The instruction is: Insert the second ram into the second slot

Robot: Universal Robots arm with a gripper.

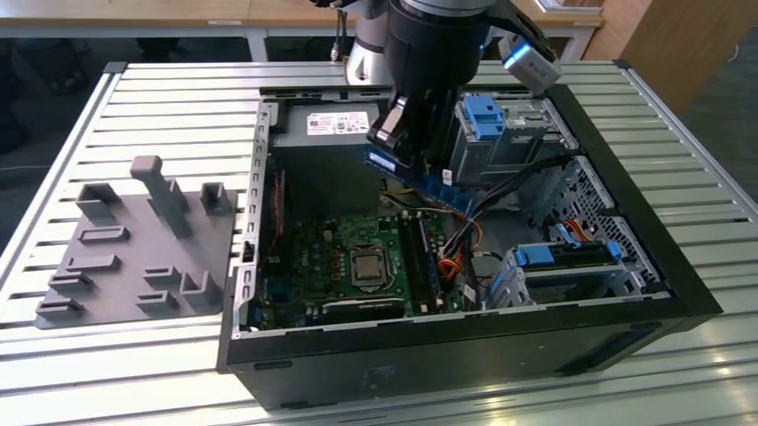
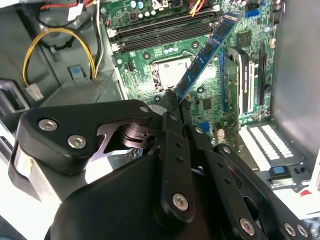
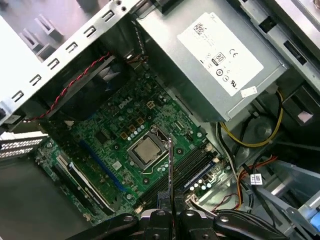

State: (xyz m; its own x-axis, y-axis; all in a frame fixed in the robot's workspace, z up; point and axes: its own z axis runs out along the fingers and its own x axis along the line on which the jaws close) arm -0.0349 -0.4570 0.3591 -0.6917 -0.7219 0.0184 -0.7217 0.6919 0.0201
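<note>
Pincer (image 2: 171,106): nearest thing to us in the second wrist view. We see its black fingers clamped tight near the middle of the second ram (image 2: 205,55), with the rest of the stick poking out past the tips.
Pincer (image 3: 170,214), first wrist view: same grip, tips pressed flat on both faces of the stick.
Second ram (image 3: 170,170): edge-on in the first wrist view, a thin line running across the memory slots (image 3: 195,167) and up to the CPU socket (image 3: 146,150).
Second ram (image 1: 432,186), exterior view: dark blue-green board hanging in the air over the motherboard (image 1: 337,257), not seated in anything. It is tilted, with one end lower and toward the exterior view's right.
Memory slots (image 1: 424,262): long dark parallel rows just beside the CPU socket (image 1: 365,264), on the exterior view's right of it. We can't tell which one is the second, or whether any is filled.
Arm (image 1: 432,44): thick black wrist hanging over the open computer case (image 1: 675,293), pincer (image 1: 397,153) inside the case opening.
Power supply (image 3: 220,55): grey box with a pale label at the case's far end, yellow cable (image 3: 260,142) looping beside it.
Drive caddies (image 1: 485,120): blue and grey, on the exterior view's right of the arm.
Worktop (image 1: 154,98): slatted metal, carrying the case and a grey fixture tray (image 1: 142,240) on the exterior view's left.
</note>
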